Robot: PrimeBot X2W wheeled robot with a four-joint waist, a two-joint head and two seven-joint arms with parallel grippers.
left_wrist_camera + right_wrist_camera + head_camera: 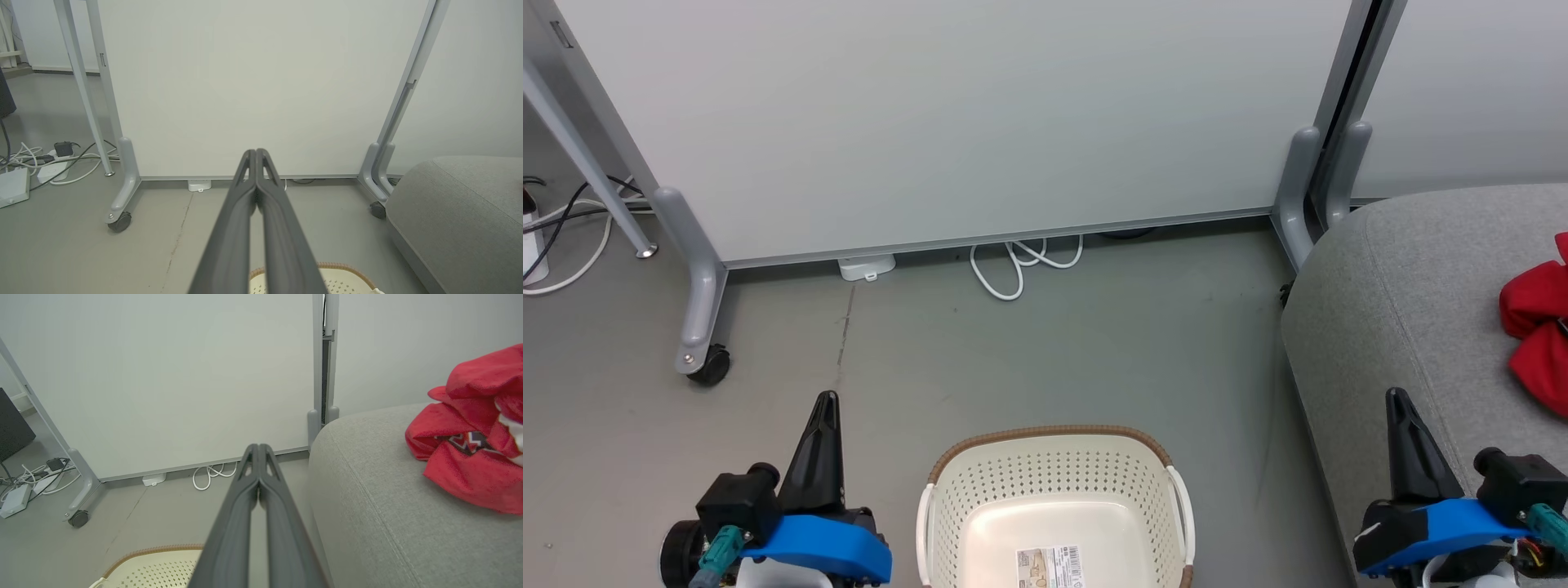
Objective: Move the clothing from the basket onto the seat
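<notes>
**Basket (1045, 474) emptied, clothing (1535, 327) on seat (1405, 310)**

Looks finished: no garment in the basket, just a paper label (1049, 567) on its floor, print too small to read. Clothing heaped far right on the seat, its lettering illegible. Left hand (827, 398) and right hand (1395, 394) both closed, empty.

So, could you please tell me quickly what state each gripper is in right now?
Left gripper: closed, holding nothing.
Right gripper: closed, holding nothing.

Perforated plastic basket (1054, 490); matt grey fabric seat (1405, 310).
</notes>
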